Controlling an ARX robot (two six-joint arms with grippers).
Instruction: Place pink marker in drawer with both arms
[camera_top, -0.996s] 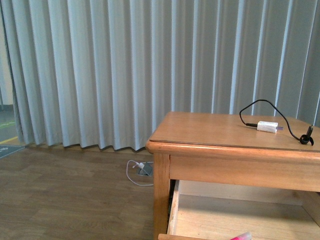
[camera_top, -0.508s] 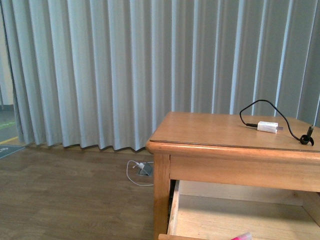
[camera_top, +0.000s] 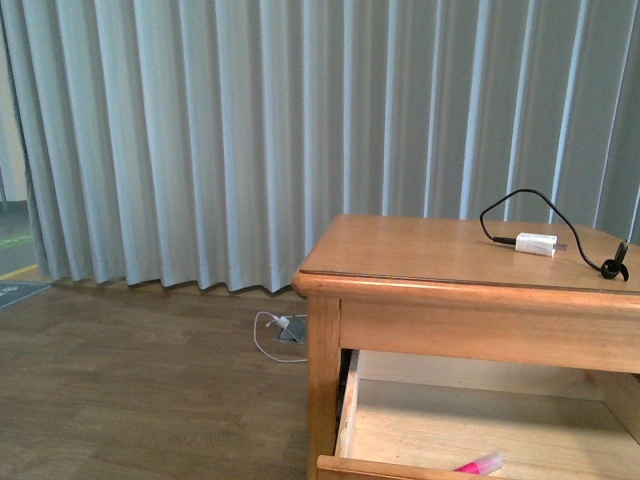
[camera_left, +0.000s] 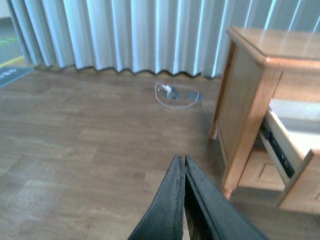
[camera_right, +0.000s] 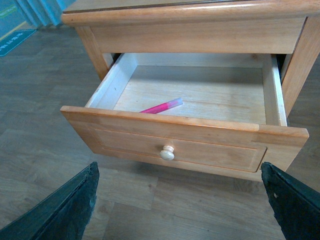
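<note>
The pink marker (camera_right: 161, 106) lies on the floor of the open drawer (camera_right: 170, 146), near its front; its tip also shows in the front view (camera_top: 478, 465). The drawer (camera_top: 400, 468) is pulled out of the wooden side table, round knob (camera_right: 167, 153) facing me. My right gripper (camera_right: 182, 200) is open and empty, fingers wide apart, in front of and below the drawer front. My left gripper (camera_left: 183, 162) is shut and empty, over the wooden floor to the left of the table. Neither arm shows in the front view.
The side table (camera_top: 400, 255) carries a white charger block (camera_top: 536, 244) with a black cable. Grey curtains (camera_top: 200, 140) hang behind. A white cable and plug (camera_top: 282, 330) lie on the wood floor by the curtain. A lower drawer (camera_left: 260, 172) shows under the open one.
The front view has shifted slightly; the table sits a little higher and more of the marker and drawer front shows. The marker stays in the drawer.
</note>
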